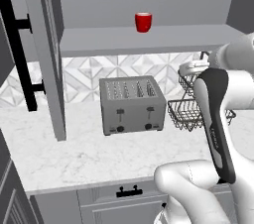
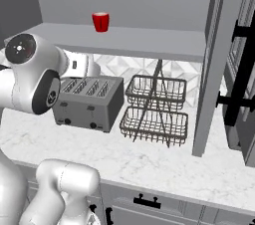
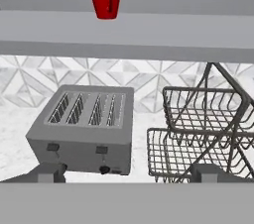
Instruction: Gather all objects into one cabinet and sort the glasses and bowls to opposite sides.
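One of the glasses, a small red mug [image 1: 143, 22] [image 2: 100, 21] [image 3: 105, 1], stands upright on the grey shelf [image 1: 149, 40] [image 2: 144, 40] [image 3: 149, 32] of the open wall cabinet. My gripper [image 3: 131, 173] is open with nothing between its fingertips [image 3: 49, 172]. It hangs in front of the shelf, well short of the mug, and faces the counter's back wall. The white hand [image 1: 194, 66] [image 2: 79, 64] sits partly behind my arm. The bowls are out of view.
A silver four-slot toaster [image 1: 132, 105] [image 2: 89, 100] [image 3: 84, 126] and a two-tier wire basket rack [image 1: 191, 111] [image 2: 155, 109] [image 3: 203, 134] stand on the marble counter [image 1: 74, 153] under the shelf. Grey cabinet doors [image 1: 47, 54] [image 2: 211, 69] with black bar handles [image 1: 17, 49] [image 2: 241, 69] stand open on both sides.
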